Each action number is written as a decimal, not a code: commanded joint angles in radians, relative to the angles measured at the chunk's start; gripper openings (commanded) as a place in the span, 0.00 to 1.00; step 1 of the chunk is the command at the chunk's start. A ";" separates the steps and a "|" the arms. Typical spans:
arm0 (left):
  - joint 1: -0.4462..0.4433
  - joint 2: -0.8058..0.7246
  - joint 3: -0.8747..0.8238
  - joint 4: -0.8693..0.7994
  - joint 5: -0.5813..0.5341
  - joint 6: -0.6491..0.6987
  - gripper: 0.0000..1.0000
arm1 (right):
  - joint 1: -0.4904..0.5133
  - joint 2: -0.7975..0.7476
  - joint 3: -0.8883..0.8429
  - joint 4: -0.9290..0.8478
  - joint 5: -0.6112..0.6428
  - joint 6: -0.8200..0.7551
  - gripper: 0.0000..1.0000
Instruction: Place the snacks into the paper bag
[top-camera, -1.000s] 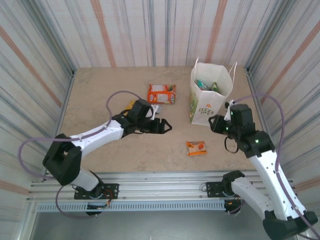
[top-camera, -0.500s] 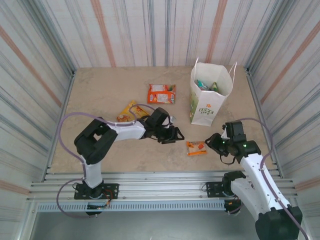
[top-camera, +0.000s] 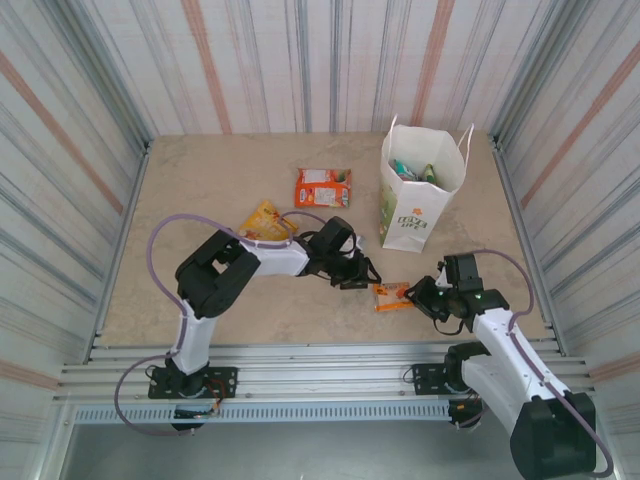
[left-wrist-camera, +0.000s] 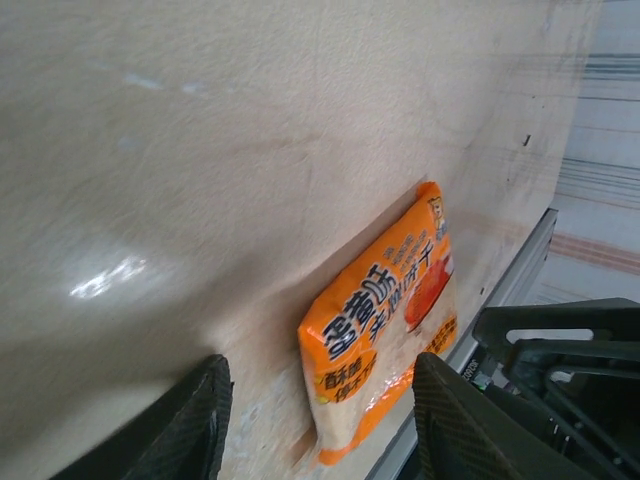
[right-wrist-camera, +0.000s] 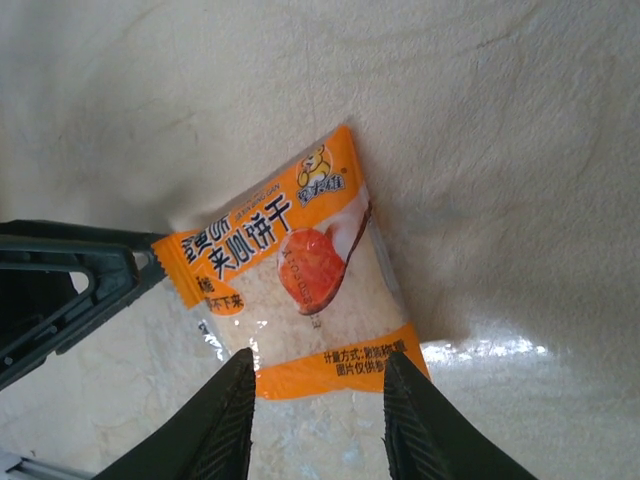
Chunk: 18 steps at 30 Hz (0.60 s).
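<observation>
A small orange snack packet (top-camera: 392, 295) lies flat on the table in front of the paper bag (top-camera: 412, 215). My left gripper (top-camera: 356, 273) is just left of it, open; in its wrist view the packet (left-wrist-camera: 385, 315) has its near end between the spread fingers (left-wrist-camera: 190, 425), untouched. From the right, my right gripper (top-camera: 424, 296) faces the same packet (right-wrist-camera: 295, 290), open, fingers (right-wrist-camera: 420, 420) just short of it. The white bag stands upright with several packets (top-camera: 412, 172) inside. An orange-red packet (top-camera: 322, 187) and a yellow packet (top-camera: 265, 220) lie on the table.
Corrugated walls enclose the table on three sides. A metal rail (top-camera: 300, 355) runs along the near edge. The two grippers face each other closely across the small packet; the left finger (right-wrist-camera: 60, 280) shows in the right wrist view.
My left arm swung right to the small orange packet, its jaws narrowing. The right arm came down from beside the bag to the packet's right side.
</observation>
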<state>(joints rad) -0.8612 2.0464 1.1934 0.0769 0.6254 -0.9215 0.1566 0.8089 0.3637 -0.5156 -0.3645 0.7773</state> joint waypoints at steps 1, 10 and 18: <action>-0.015 0.038 0.038 -0.023 0.041 0.008 0.50 | -0.006 0.028 -0.018 0.041 -0.007 0.013 0.35; -0.028 0.088 0.069 -0.019 0.068 0.003 0.43 | -0.006 0.095 -0.033 0.085 -0.013 0.004 0.24; -0.038 0.107 0.097 -0.005 0.088 -0.003 0.32 | -0.006 0.119 -0.047 0.114 -0.019 0.005 0.23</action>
<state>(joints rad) -0.8864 2.1258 1.2663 0.0849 0.6949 -0.9215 0.1566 0.9211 0.3351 -0.4141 -0.3687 0.7780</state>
